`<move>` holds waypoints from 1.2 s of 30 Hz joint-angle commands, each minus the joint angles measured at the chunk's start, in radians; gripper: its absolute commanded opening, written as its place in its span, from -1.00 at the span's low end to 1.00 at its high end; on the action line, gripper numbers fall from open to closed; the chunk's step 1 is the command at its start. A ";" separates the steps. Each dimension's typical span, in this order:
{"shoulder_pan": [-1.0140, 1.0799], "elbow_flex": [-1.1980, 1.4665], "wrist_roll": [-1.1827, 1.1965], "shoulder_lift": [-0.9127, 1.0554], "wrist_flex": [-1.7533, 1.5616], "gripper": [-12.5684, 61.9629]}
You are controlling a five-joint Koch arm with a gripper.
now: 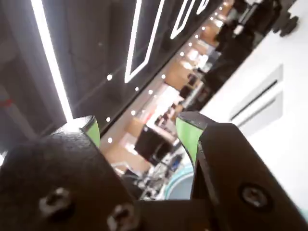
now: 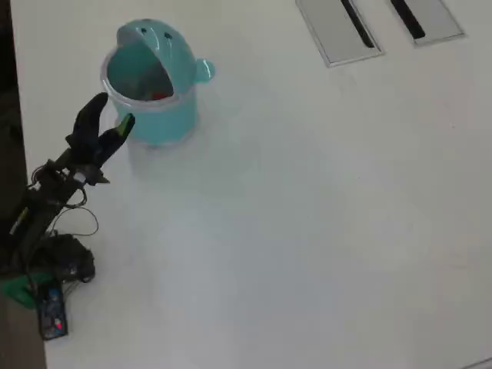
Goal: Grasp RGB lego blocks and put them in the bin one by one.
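Note:
In the overhead view the round teal bin (image 2: 165,115) stands at the top left of the white table, its domed lid (image 2: 154,38) tipped back and its mouth open. A small red lego block (image 2: 159,95) lies inside it. My gripper (image 2: 114,111) hovers just left of the bin's rim, open, with nothing between its jaws. In the wrist view the two green-padded fingers (image 1: 189,134) stand wide apart around empty space. The gripper (image 1: 139,127) points up toward the room, and a sliver of the bin's teal rim (image 1: 179,185) shows low between the jaws.
Two flat grey slotted plates (image 2: 338,31) (image 2: 427,17) lie at the table's top right in the overhead view. The arm's base, cables and a small controller (image 2: 50,315) sit at the left table edge. White tabletop (image 2: 307,231) spreads right of the bin.

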 commanded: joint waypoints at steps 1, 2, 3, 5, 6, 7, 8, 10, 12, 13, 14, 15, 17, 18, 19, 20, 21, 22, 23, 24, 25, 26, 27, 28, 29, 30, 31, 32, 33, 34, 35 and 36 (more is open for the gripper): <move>0.018 -0.035 0.023 0.021 -0.083 0.13; 0.031 -0.031 0.026 0.028 -0.084 0.13; 0.043 -0.021 0.029 0.034 -0.095 0.13; 0.061 0.028 0.032 0.052 -0.163 0.12; 0.077 0.055 0.032 0.061 -0.195 0.12; 0.091 0.081 0.032 0.069 -0.222 0.12; 0.101 0.106 0.037 0.072 -0.247 0.12; 0.138 0.130 0.084 0.078 -0.273 0.12; 0.186 0.138 0.149 0.080 -0.275 0.12; 0.204 0.144 0.173 0.080 -0.284 0.12; 0.219 0.150 0.192 0.080 -0.298 0.12; 0.235 0.155 0.202 0.080 -0.302 0.12; 0.268 0.161 0.242 0.080 -0.302 0.12; 0.288 0.163 0.262 0.081 -0.304 0.12; 0.307 0.178 0.270 0.081 -0.316 0.12; 0.314 0.190 0.270 0.081 -0.331 0.12; 0.322 0.204 0.272 0.081 -0.342 0.12; 0.327 0.221 0.272 0.083 -0.357 0.12; 0.331 0.238 0.272 0.084 -0.367 0.13; 0.334 0.261 0.276 0.086 -0.383 0.13; 0.344 0.284 0.282 0.087 -0.402 0.12; 0.353 0.307 0.290 0.087 -0.423 0.12; 0.360 0.330 0.295 0.087 -0.446 0.12; 0.367 0.353 0.304 0.087 -0.469 0.12; 0.379 0.377 0.314 0.087 -0.492 0.12; 0.390 0.400 0.322 0.087 -0.512 0.12; 0.399 0.425 0.325 0.087 -0.535 0.12; 0.403 0.451 0.328 0.087 -0.558 0.12; 0.407 0.476 0.336 0.087 -0.584 0.12; 0.414 0.500 0.345 0.087 -0.606 0.12; 0.422 0.522 0.347 0.087 -0.626 0.12; 0.425 0.541 0.351 0.087 -0.641 0.12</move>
